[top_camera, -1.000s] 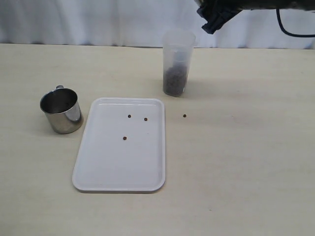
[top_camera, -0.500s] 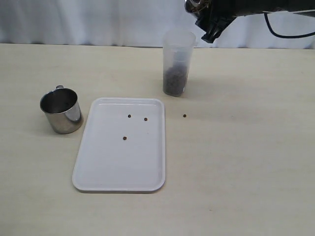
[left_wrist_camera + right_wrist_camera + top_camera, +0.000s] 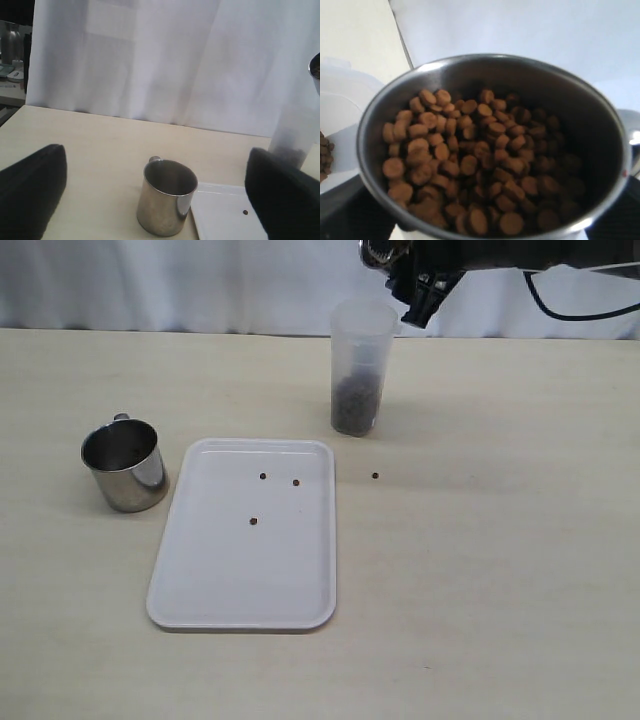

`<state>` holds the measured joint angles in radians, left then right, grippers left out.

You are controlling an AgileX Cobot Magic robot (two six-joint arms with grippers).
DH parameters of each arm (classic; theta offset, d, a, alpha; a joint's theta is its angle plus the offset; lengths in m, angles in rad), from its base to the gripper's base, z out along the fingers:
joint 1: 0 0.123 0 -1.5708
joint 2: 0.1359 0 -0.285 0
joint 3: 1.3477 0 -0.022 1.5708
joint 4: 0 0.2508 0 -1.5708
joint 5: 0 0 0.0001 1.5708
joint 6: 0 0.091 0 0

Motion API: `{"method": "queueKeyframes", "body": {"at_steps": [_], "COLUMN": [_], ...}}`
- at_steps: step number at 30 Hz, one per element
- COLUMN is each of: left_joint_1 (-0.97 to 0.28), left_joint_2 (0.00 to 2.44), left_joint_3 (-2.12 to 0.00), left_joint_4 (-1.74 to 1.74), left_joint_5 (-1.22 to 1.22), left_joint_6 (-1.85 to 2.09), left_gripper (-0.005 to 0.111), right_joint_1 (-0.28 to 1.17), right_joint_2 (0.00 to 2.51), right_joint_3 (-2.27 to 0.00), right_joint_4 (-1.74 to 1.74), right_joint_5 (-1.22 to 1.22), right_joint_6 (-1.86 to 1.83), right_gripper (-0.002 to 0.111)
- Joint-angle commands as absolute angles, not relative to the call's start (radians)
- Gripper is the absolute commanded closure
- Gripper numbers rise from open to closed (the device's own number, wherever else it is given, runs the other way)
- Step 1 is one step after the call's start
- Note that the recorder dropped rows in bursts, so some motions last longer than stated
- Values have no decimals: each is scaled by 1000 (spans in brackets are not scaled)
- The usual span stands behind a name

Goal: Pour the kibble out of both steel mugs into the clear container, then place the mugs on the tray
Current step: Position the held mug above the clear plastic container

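A: Exterior view, item by item?
B: Item one: tray [image 3: 240, 580], white, flat on the table [image 3: 500, 590], with three loose kibble [image 3: 263, 477] pellets on its far half. Item two: table mug [image 3: 125, 465], upright, just beside the tray at its 9 o'clock, handle toward 12 o'clock. Item three: container [image 3: 362, 340], upright, at 12 o'clock of the tray's far right corner, lower part dark with kibble. One more pellet lies on the table at 3 o'clock of the tray.
A: And the arm?
B: The right gripper [image 3: 405, 280] hangs over the container's rim, toward 1 o'clock. A steel edge of the held mug [image 3: 377, 252] shows at its tip.
A: Left wrist view?
B: Left gripper [image 3: 155, 152]: fingers [image 3: 30, 190] spread wide, nothing in them. The table mug [image 3: 167, 205] stands ahead between them, untouched; its inside looks bare. The tray [image 3: 220, 225] lies just beside it, the container [image 3: 295, 135] beyond.
A: Right wrist view?
B: Held mug [image 3: 495, 62]: filled with kibble [image 3: 470, 160]. The right gripper's jaws stand wide, clamped on the mug's sides; only dark finger parts show. The container's rim [image 3: 335, 95] sits close by the mug's lip; whether they touch, I cannot tell.
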<state>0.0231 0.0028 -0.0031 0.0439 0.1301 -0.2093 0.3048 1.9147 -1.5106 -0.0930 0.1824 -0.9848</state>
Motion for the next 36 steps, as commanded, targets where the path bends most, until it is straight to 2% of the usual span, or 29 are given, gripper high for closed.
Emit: {"method": "queueKeyframes", "body": {"at_steps": [1, 26, 36], "left_joint_1": [23, 23, 23], "left_joint_2": [0, 0, 0], "left_joint_3": [0, 0, 0], "left_joint_4": [41, 43, 43], "left_joint_5": [122, 122, 122], "left_joint_6": [-210, -210, -210], "left_gripper": [10, 10, 10], "right_joint_1": [305, 305, 305], "right_joint_2": [1905, 1939, 1939], "right_joint_3": [-1523, -1523, -1523], "right_joint_4": [-141, -174, -306], "right_joint_5": [137, 135, 136], "right_joint_6": [-983, -1063, -1063], "right_gripper": [103, 103, 103]}}
